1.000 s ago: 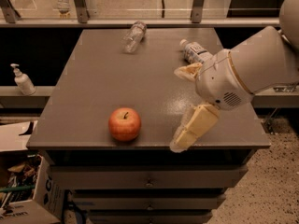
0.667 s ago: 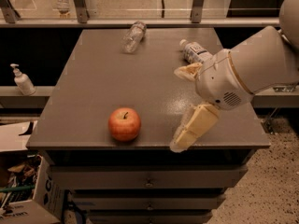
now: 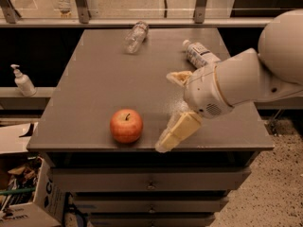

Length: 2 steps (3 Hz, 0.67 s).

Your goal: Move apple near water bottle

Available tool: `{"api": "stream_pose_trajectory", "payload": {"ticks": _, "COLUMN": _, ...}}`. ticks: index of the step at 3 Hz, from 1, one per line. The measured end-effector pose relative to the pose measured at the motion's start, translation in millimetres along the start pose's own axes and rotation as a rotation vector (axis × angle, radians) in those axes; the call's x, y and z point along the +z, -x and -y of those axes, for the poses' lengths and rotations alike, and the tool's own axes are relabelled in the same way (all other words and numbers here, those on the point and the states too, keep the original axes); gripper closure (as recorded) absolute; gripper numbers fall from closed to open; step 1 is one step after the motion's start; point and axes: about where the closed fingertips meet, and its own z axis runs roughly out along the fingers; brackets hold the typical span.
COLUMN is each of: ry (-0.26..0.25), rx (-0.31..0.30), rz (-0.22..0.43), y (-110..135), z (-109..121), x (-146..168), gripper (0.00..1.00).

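Note:
A round red-orange apple [image 3: 126, 125] with a dark stem sits near the front edge of the grey table [image 3: 99, 84], left of centre. A slim clear water bottle [image 3: 136, 36] lies on its side at the back of the table. My gripper [image 3: 171, 110] hangs over the table to the right of the apple, apart from it, its two yellowish fingers [image 3: 177, 131] spread wide open and holding nothing. The white arm comes in from the right.
A fatter bottle [image 3: 199, 53] with a white cap and a white-blue label lies at the back right, partly behind my arm. A pump dispenser [image 3: 22, 80] stands on a shelf to the left. Cardboard boxes [image 3: 23, 193] sit on the floor at lower left.
My gripper and arm have shifted slightly left, closer to the apple. The apple and both bottles have not moved.

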Motion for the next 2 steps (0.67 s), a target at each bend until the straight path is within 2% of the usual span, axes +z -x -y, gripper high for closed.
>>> {"api": "stream_pose_trajectory", "payload": {"ticks": 2, "ry": -0.007, "rx": -0.006, "rz": 0.111, "y": 13.4, "z": 14.2, "x": 58.5, "gripper": 0.0}}
